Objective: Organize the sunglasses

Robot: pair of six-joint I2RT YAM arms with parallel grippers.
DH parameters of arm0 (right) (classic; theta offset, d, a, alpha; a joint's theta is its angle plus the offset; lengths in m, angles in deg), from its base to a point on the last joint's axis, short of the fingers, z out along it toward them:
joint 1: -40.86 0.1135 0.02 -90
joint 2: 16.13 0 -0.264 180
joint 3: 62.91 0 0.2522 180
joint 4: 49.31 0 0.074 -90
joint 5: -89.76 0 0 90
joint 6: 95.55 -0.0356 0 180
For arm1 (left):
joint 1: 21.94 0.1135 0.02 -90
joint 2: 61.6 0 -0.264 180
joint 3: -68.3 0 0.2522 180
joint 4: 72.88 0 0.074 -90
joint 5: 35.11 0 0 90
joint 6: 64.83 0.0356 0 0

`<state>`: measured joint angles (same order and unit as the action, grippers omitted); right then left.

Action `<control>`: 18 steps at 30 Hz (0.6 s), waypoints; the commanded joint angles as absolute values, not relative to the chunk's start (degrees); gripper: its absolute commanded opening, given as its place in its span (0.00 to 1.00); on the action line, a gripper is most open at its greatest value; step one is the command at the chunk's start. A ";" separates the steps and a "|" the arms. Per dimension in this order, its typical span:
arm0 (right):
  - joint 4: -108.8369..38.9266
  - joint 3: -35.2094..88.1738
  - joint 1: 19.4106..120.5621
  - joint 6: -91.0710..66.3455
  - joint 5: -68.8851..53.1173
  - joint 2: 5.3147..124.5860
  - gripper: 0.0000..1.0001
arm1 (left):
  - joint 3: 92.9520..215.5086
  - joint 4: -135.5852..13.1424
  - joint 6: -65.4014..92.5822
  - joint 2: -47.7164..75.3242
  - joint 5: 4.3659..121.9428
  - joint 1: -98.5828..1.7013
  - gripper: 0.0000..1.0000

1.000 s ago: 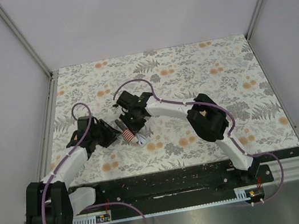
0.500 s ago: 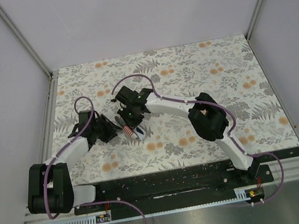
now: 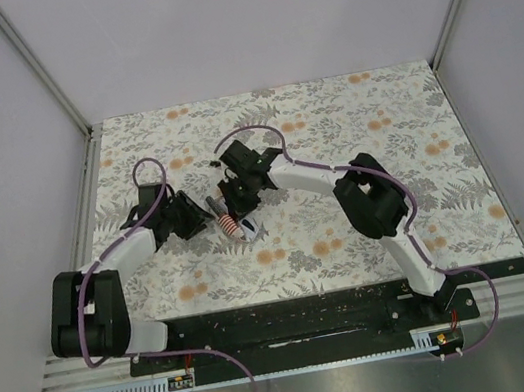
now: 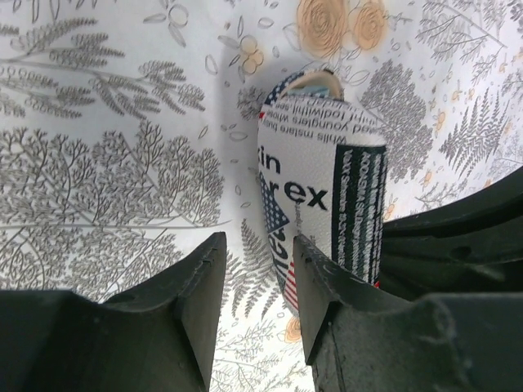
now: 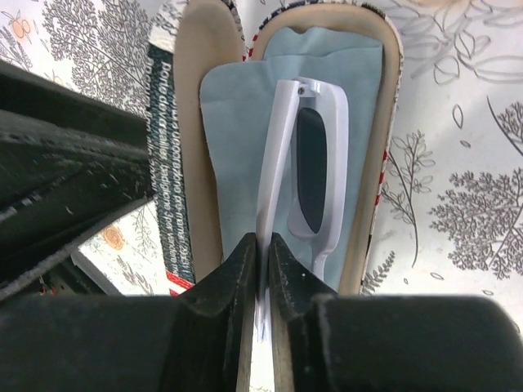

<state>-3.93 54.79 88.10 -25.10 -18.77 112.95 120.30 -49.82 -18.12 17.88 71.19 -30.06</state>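
Closest to my right wrist camera, the right gripper [image 5: 260, 255] has its two black fingers pressed together on the thin end of the small sunglasses with dark lenses and a pale whitish plastic frame [image 5: 315, 163]. Beyond the pinch, the glasses run away from the fingers and lie folded on a light blue cloth [image 5: 233, 139]. That cloth lines the open oval case with a stars-and-stripes print outside and tan inside [image 5: 211, 49], so the sunglasses are inside the case while the fingers grip them.

From my left wrist camera, the left gripper [image 4: 257, 273] has its fingers spread partway, with bare table showing between them. The printed outer shell of the case stands just past the tips, partly behind one finger, and I see nothing clamped.

From above, both grippers meet at the case on the grey-and-orange floral table cover [image 3: 350, 119], left of centre.
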 commanded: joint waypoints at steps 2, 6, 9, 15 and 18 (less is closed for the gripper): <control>-6.99 50.52 87.79 -29.18 -23.53 107.54 0.00 | 124.42 -54.02 -16.67 20.22 72.91 -30.03 0.41; -7.34 47.80 87.71 -32.35 -23.54 106.13 0.00 | 125.56 -55.07 -16.49 22.50 73.44 -30.03 0.40; -7.43 46.13 87.53 -32.97 -21.96 104.72 0.00 | 126.53 -55.16 -16.23 24.09 74.14 -30.03 0.40; -8.48 43.22 85.51 -34.90 -22.66 100.42 0.00 | 128.20 -55.51 -16.05 26.46 75.19 -30.03 0.40; -8.57 42.52 84.81 -35.78 -21.78 98.40 0.00 | 129.25 -55.51 -15.88 27.69 75.28 -30.12 0.40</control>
